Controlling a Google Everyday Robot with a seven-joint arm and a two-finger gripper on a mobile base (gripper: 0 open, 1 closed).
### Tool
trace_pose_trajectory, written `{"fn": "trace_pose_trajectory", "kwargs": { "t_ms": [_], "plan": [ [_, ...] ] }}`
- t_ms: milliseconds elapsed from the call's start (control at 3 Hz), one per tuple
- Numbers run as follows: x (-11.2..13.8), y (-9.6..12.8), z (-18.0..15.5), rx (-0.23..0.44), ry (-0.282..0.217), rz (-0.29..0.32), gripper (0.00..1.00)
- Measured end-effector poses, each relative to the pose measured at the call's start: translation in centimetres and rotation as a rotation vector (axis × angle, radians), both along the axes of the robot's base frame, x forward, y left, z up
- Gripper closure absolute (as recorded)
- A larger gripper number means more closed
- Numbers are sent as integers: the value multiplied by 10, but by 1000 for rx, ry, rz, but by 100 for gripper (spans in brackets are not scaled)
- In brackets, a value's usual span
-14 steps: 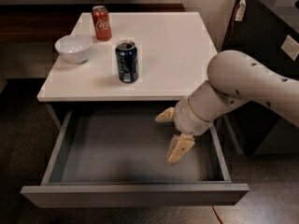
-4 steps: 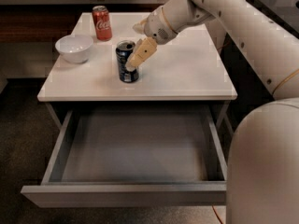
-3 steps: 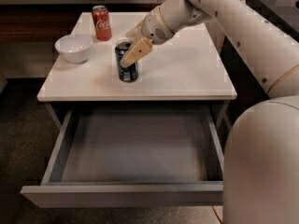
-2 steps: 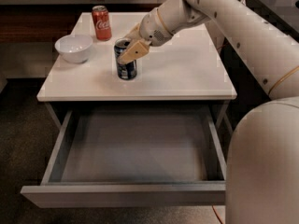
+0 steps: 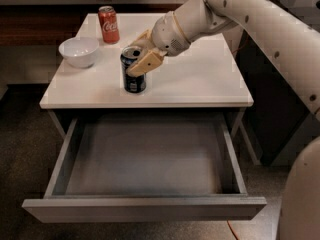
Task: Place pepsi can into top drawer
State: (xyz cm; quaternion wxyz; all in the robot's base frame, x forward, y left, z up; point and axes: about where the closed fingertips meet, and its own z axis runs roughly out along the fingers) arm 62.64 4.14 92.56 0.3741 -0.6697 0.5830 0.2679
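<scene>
Nearest you, the top drawer point(image 5: 145, 209) stands pulled fully out below the front edge of the white table point(image 5: 200, 79), and you look straight down onto its grey floor. Just behind that front edge, left of the middle, the pepsi can point(image 5: 134, 83) is held upright just above the tabletop, its silver top showing. It hangs over the table, not in the drawer.

The gripper point(image 5: 133, 58) is on the can's upper half. You see its tan fingers point(image 5: 146, 62) pinching the can from either side, the near one slanting across the can's front and the other behind the rim. The white arm point(image 5: 240, 9) reaches in from the table's far right corner and leans down toward the can.

Further back, near the left edge, a white bowl point(image 5: 78, 50) sits well apart from the can. Beyond it, by the far left corner, a red Coca-Cola can point(image 5: 108, 18) stands upright.
</scene>
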Motion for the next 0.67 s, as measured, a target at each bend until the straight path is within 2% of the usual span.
{"fn": "trace_pose_trajectory", "kwargs": {
  "t_ms": [667],
  "plan": [
    [-67, -8, -7, 23, -22, 114, 100]
  ]
}}
